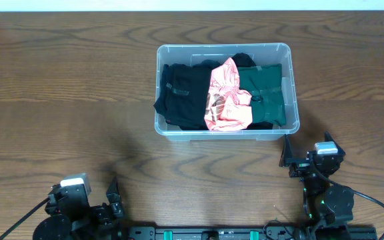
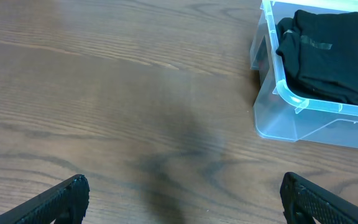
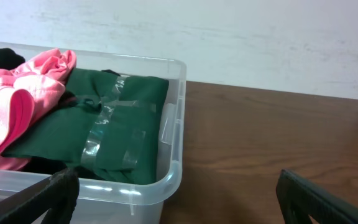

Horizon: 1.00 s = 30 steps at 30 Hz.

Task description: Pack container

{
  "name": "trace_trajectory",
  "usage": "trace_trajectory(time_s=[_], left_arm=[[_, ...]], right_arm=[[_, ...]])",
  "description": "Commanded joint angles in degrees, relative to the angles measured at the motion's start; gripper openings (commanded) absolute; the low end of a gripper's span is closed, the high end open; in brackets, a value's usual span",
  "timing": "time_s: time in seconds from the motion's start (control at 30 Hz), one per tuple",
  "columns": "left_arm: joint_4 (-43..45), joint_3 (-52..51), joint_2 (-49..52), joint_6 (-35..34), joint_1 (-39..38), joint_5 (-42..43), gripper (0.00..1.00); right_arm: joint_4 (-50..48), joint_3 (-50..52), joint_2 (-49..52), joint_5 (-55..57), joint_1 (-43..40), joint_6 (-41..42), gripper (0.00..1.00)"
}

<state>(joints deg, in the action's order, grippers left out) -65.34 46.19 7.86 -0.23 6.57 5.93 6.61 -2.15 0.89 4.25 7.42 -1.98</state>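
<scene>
Soft garments [image 1: 227, 100] fill the container [image 1: 223, 45]; expect light, stiff-walled, slick plastic. Grip its rolled rim. Your left gripper [image 2: 182, 193] and right gripper [image 3: 176, 190] stand wide, empty.

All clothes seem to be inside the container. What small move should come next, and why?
Probably bring the right gripper, jaws open, over the pink garment and press it down: it heaps higher than the green garment beside it in the container.
</scene>
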Motion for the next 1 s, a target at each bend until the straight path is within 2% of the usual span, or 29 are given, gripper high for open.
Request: trace_trajectory(time_s=[0.0,0.1,0.27,0.5,0.6,0.97], left_arm=[[0.81,-1.75,-0.83,-0.46,-0.52,-0.63,0.98],[7.04,-8.13,-3.76,-0.5,-1.22,-0.13,0.98],[23.04,-22.14,-7.41,-0.52,-2.38,2.49,0.98],[52.43,-38.91,-7.39,-0.5,-3.5,3.91,0.98],[62.29,-45.75,-7.39,-0.55,-3.5,3.91,0.98],[62.42,-45.97,-7.19,-0.5,-3.54,3.69,0.98]], right_arm=[[0.0,0.55,-0.5,-0.66,-0.37,-0.66,0.99],[0.0,0.55,-0.5,-0.66,-0.37,-0.66,0.99],[0.0,0.55,-0.5,-0.66,-0.37,-0.66,0.99],[0.0,0.55,-0.5,-0.66,-0.37,-0.66,0.99],[0.0,0.55,-0.5,-0.66,-0.37,-0.66,0.99],[0.0,0.55,-0.5,-0.66,-0.37,-0.66,0.99]])
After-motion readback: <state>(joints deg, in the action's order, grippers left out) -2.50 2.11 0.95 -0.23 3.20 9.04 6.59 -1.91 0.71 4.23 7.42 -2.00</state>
